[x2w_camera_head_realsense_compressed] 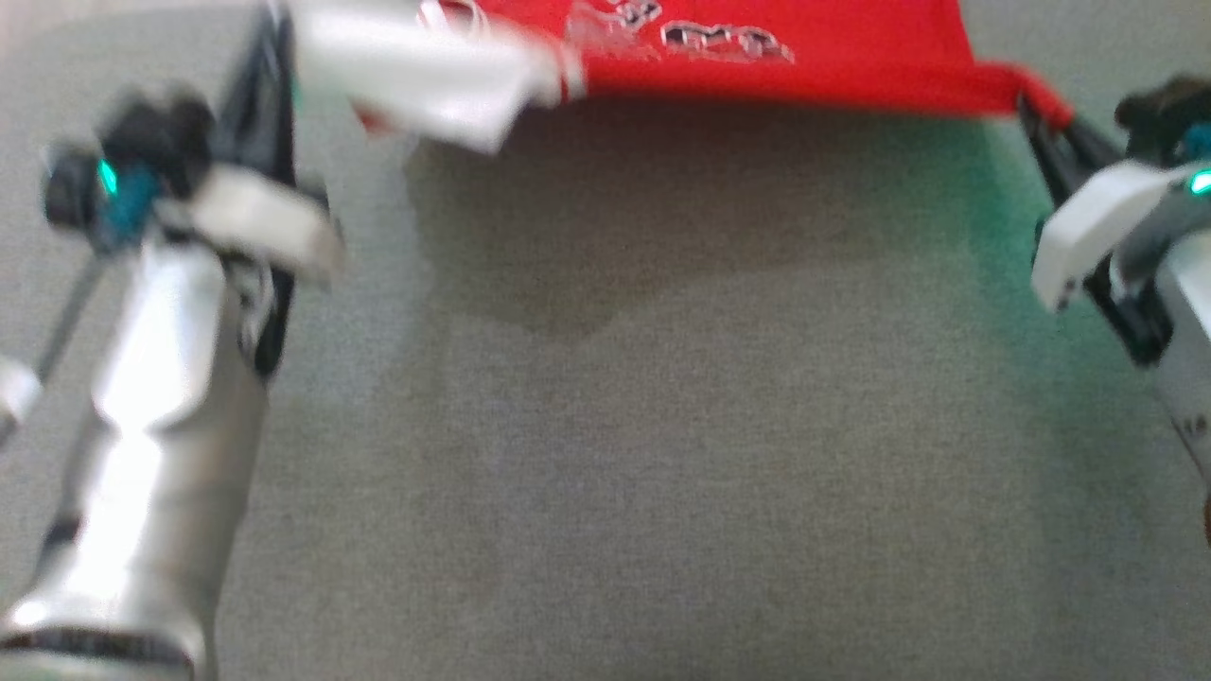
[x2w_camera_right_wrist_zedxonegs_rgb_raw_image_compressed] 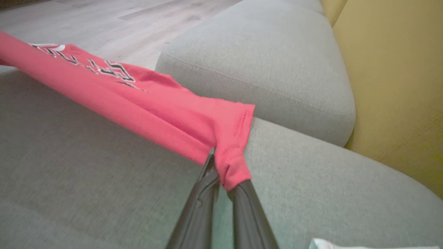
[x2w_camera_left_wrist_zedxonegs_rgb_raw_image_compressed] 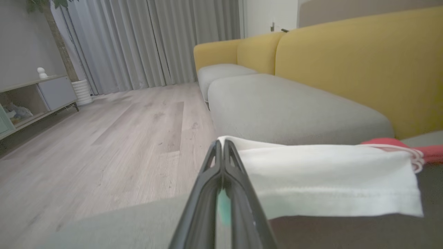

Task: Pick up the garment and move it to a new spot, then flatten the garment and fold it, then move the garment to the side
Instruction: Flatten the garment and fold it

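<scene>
The garment (x2w_camera_head_realsense_compressed: 804, 80) is a red shirt with lettering and a white sleeve (x2w_camera_head_realsense_compressed: 426, 80), stretched in the air above the grey sofa cushion (x2w_camera_head_realsense_compressed: 615, 473), where it casts a shadow. My left gripper (x2w_camera_head_realsense_compressed: 274, 38) is shut on the white sleeve's edge; in the left wrist view its fingertips (x2w_camera_left_wrist_zedxonegs_rgb_raw_image_compressed: 223, 147) pinch the white sleeve (x2w_camera_left_wrist_zedxonegs_rgb_raw_image_compressed: 328, 180). At the red shirt's other end my right gripper (x2w_camera_head_realsense_compressed: 1039, 112) is shut on a bunched corner. The right wrist view shows that gripper (x2w_camera_right_wrist_zedxonegs_rgb_raw_image_compressed: 221, 166) clamping the red garment (x2w_camera_right_wrist_zedxonegs_rgb_raw_image_compressed: 138, 103).
The yellow sofa back (x2w_camera_left_wrist_zedxonegs_rgb_raw_image_compressed: 346, 69) rises behind further grey seat cushions (x2w_camera_left_wrist_zedxonegs_rgb_raw_image_compressed: 277, 107). Pale wood floor (x2w_camera_left_wrist_zedxonegs_rgb_raw_image_compressed: 121, 138) lies past the cushion edge, with a low cabinet (x2w_camera_left_wrist_zedxonegs_rgb_raw_image_compressed: 34, 97), a white plant pot (x2w_camera_left_wrist_zedxonegs_rgb_raw_image_compressed: 82, 91) and grey curtains (x2w_camera_left_wrist_zedxonegs_rgb_raw_image_compressed: 145, 41) beyond.
</scene>
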